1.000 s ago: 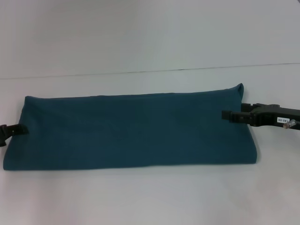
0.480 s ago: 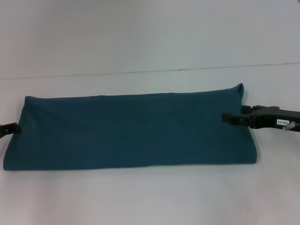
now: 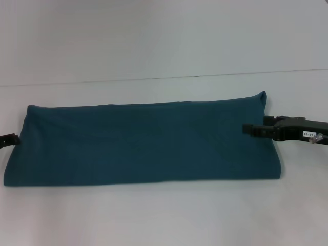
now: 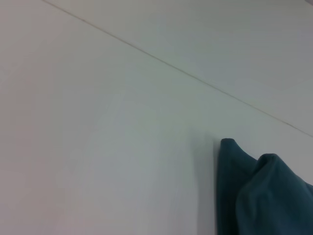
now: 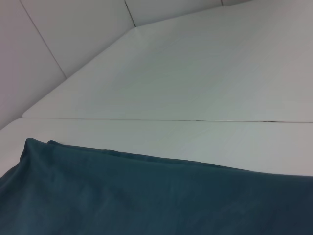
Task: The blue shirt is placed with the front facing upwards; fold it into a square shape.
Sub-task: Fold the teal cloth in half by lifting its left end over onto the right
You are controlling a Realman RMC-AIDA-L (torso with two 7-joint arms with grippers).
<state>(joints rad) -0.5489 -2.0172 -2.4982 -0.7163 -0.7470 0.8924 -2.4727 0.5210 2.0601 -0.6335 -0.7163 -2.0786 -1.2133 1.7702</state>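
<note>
Now the blue shirt lies as a long folded band across the white table, plain side up. The right gripper reaches over its right end, the left gripper sits at its left edge; both are open and neither grips it.

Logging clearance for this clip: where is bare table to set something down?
Bare table runs along the shirt's near edge and, wider, beyond its far edge. The blue shirt fills the middle; its ends are crowded, left gripper at one, right gripper over the other.
</note>
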